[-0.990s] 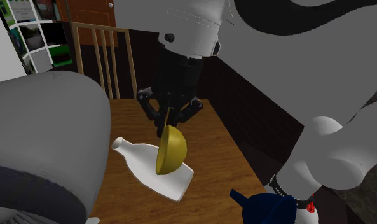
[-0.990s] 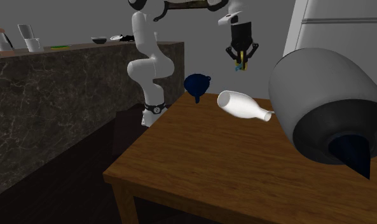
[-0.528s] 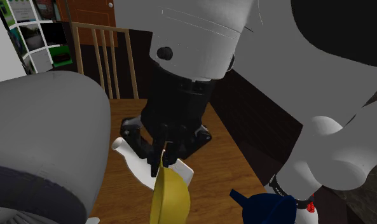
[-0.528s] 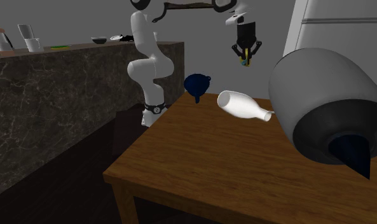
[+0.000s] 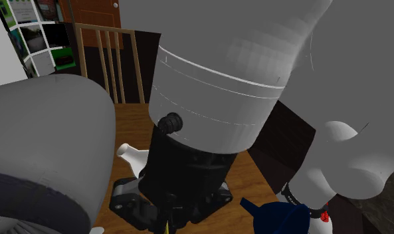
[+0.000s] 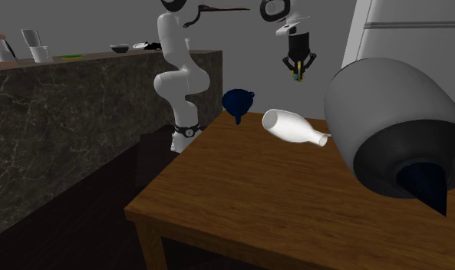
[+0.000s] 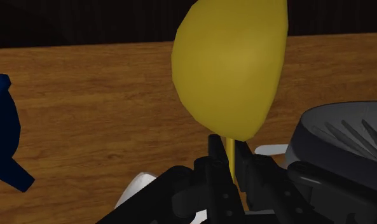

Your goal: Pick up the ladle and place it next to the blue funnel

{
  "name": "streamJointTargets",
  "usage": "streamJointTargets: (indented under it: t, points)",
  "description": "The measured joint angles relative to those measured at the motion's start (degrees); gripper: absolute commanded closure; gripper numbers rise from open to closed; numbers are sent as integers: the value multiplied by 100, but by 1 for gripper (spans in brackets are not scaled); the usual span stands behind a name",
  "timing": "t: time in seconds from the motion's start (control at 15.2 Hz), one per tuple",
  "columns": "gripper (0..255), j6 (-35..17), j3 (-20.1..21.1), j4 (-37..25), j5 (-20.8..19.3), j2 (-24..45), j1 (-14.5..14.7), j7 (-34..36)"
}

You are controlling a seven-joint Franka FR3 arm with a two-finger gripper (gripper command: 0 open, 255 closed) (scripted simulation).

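Observation:
My gripper [image 7: 229, 154] is shut on the thin handle of a yellow ladle [image 7: 231, 63], whose bowl stands out beyond the fingertips. In the second exterior view the gripper [image 6: 298, 66] hangs high above the wooden table [image 6: 241, 199], with the ladle [image 6: 298, 75] a small yellow spot under it. The dark blue funnel [image 6: 238, 102] stands on the table's far end near the arm's base, to the second exterior view's left of the gripper. In the shoulder view the black hand [image 5: 172, 193] is low in the middle, and the funnel [image 5: 275, 216] is at the lower right.
A white bottle [image 6: 295, 126] lies on its side on the table below the gripper; its neck [image 5: 127, 151] shows beside the hand. A large rounded grey object [image 6: 394, 130] stands on the second exterior view's right. A dark stone counter [image 6: 80, 92] runs along the left.
The hand has come closer to the shoulder camera and lower in its view, carrying the ladle's bowl past the bottom edge. In the second exterior view it drifted slightly right.

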State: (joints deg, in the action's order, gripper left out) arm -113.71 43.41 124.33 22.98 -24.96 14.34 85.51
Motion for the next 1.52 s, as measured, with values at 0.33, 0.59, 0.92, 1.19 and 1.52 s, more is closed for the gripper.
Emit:
streamJointTargets:
  t: [0.33,0.59,0.92,1.19,1.52]
  points:
    - [255,-391,117,308,35,86,-2,-30]
    - [255,-730,223,578,71,160,2,-52]
    - [255,-1123,360,834,79,304,-22,-61]
    - [255,-1490,507,1049,69,462,-51,-40]
    - [255,-1938,692,1265,5,711,-124,2]
